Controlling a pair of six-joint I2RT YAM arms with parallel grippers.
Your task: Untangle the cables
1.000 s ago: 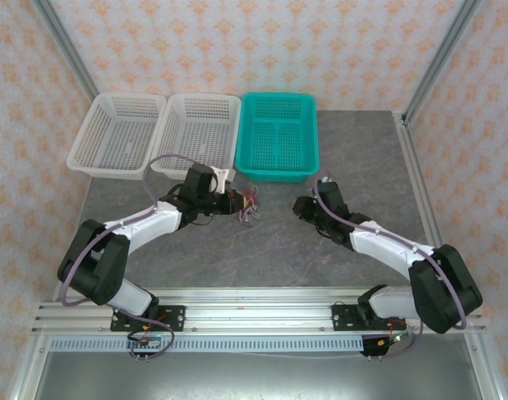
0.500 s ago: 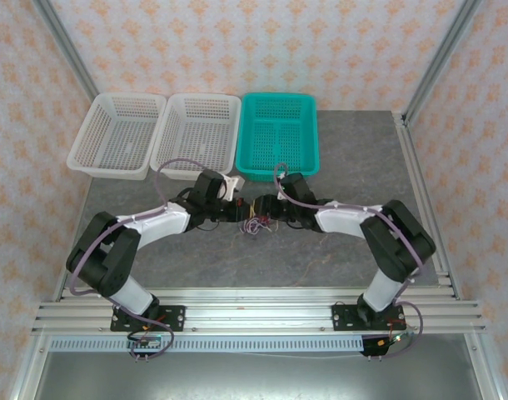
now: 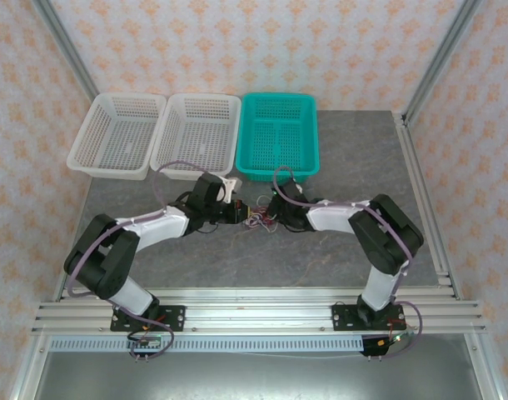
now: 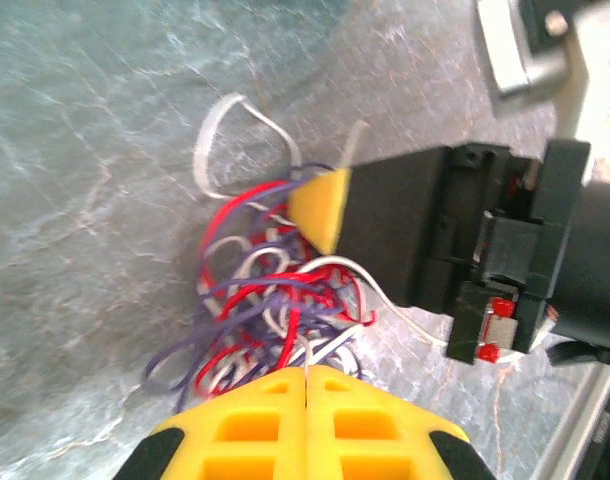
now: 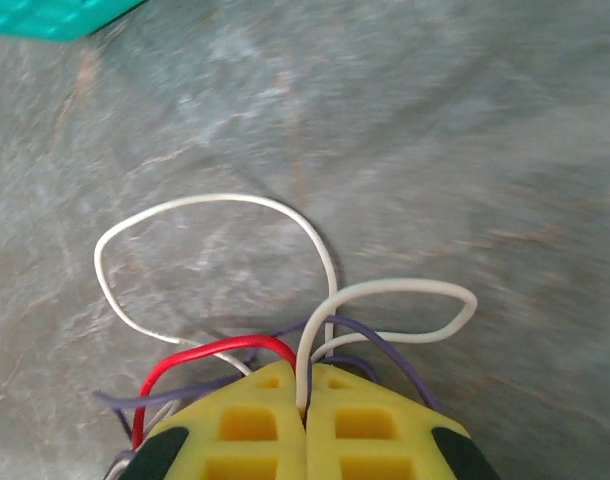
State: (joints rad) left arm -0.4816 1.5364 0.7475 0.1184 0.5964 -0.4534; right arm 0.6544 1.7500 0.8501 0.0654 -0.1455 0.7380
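I judge both grips set: left end effector (image 4: pixel 307 374) closed on the cables (image 4: pixel 253 296), right end effector (image 5: pixel 305 388) pinching the cream-white cable (image 5: pixel 217 198); next, a gentle pull-apart.

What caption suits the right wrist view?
Right claw shut on cream-white cable, red loop and purple loop beside it.

Both arms meet nose to nose over the worktop (image 3: pixel 262 267). My left gripper (image 3: pixel 242 214) and right gripper (image 3: pixel 271 218) are clamped on the cable tangle (image 3: pixel 257 222), leaving a small gap between them. Just behind, the teal basket (image 3: pixel 280 173) and the middle white basket (image 3: pixel 190 172) block the far side. I have open worktop toward the bases and at far right.
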